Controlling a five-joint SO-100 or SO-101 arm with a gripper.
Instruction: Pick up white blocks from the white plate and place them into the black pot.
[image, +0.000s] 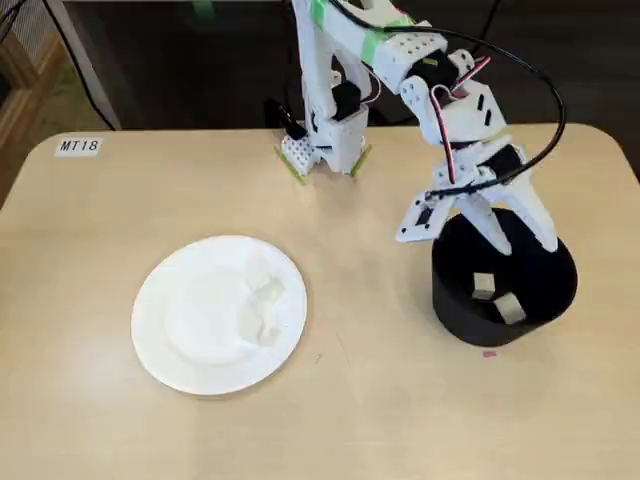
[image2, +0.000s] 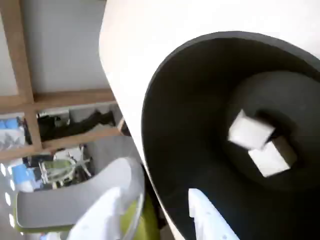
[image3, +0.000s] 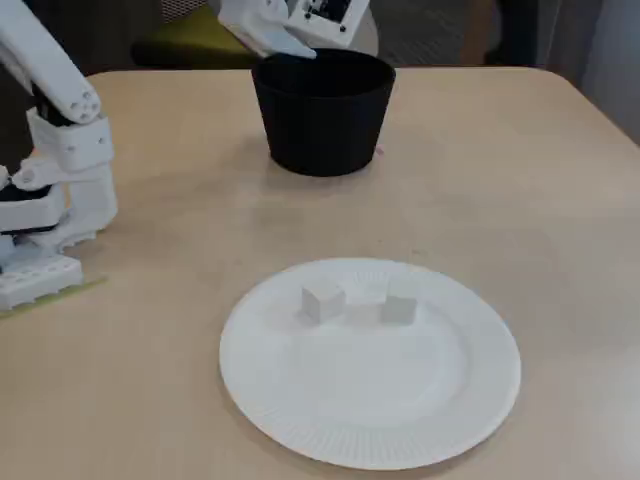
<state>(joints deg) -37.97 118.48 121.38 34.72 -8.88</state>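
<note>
So the arm is moving over the black pot (image: 505, 285), which sits at the right of a fixed view and at top centre of another fixed view (image3: 323, 110). The jaws (image: 505, 235) hang right above the pot's opening, spread apart with nothing between them; you can see the two white fingers splayed over the rim. In the wrist view the pot (image2: 200, 125) fills most of the frame, and the finger tips (image2: 207, 220) poke in from the bottom edge.

Inside the pot there are two white blocks (image2: 260, 145) lying on the bottom, touching or nearly touching each other, one a bit blurred. The same pair shows up as pale squares inside the pot (image: 495, 297) in a fixed view.

The white plate (image3: 450, 420) is on the tan surface (image3: 560, 200), well apart from the pot, lower centre of that frame. Two more blocks sit on it just above its middle, one left (image3: 322, 302) and one right (image3: 399, 308), near each other but apart. In the top-down fixed view the plate (image: 170, 330) is at centre left, and the blocks there blend into it, hard to make out.

There's a small label reading MT18 (image: 79, 146) at the upper left of the surface.
</note>
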